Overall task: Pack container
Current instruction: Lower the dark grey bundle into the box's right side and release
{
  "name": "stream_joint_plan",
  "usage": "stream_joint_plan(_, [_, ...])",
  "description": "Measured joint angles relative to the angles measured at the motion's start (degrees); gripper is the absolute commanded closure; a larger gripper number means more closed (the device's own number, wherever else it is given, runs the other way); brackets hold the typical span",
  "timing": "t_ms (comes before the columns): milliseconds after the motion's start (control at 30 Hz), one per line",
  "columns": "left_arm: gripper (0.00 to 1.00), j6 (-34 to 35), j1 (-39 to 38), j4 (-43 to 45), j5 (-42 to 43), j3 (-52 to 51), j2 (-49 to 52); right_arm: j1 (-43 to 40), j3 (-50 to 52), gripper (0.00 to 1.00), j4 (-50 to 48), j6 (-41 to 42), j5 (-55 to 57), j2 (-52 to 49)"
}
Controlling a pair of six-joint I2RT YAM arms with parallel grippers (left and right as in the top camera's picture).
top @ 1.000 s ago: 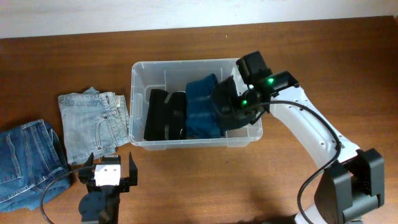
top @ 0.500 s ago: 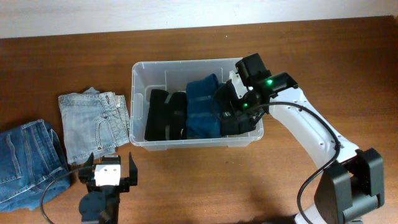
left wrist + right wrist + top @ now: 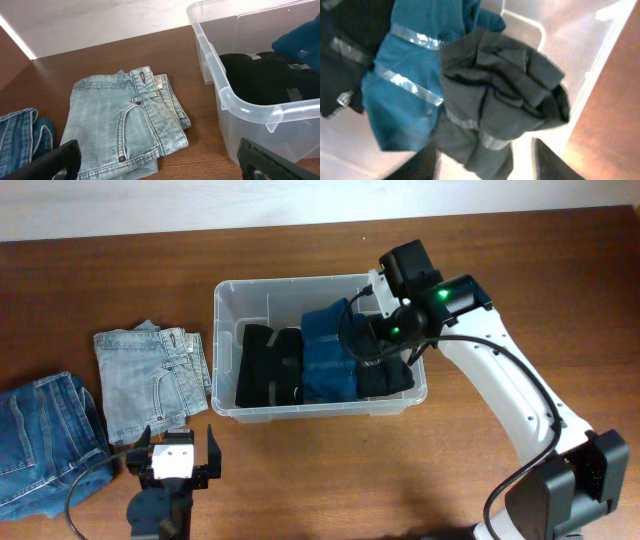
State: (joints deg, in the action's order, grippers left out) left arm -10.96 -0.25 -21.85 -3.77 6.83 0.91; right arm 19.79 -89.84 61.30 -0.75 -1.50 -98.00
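Three pieces stowed: black garment [image 3: 265, 365], teal garment [image 3: 328, 355] and dark grey garment [image 3: 505, 95] lie side by side in the container [image 3: 290, 279], mid-table toward the far edge.
Change: right gripper [image 3: 485, 167], low and clamped a second ago, is now raised with fingers parted and the grey piece released.
Left gripper [image 3: 180, 450]: spread wide, empty, at the front edge.
Meaning: light jeans [image 3: 150, 375] and dark jeans [image 3: 40, 440] wait near the left edge.
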Motion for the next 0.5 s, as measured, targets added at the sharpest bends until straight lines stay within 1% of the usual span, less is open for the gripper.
stream_joint_plan(33, [0.01,0.0,0.0,0.0,0.0,0.0,0.0,0.0,0.0,0.90,0.0,0.4,0.1,0.0])
stream_joint_plan(100, [0.01,0.0,0.0,0.0,0.0,0.0,0.0,0.0,0.0,0.96,-0.1,0.7,0.2,0.0])
stream_joint_plan(267, [0.01,0.0,0.0,0.0,0.0,0.0,0.0,0.0,0.6,0.96,-2.9,2.4,0.2,0.0])
stream_joint_plan(500, [0.01,0.0,0.0,0.0,0.0,0.0,0.0,0.0,3.9,0.96,-7.1,3.7,0.2,-0.3])
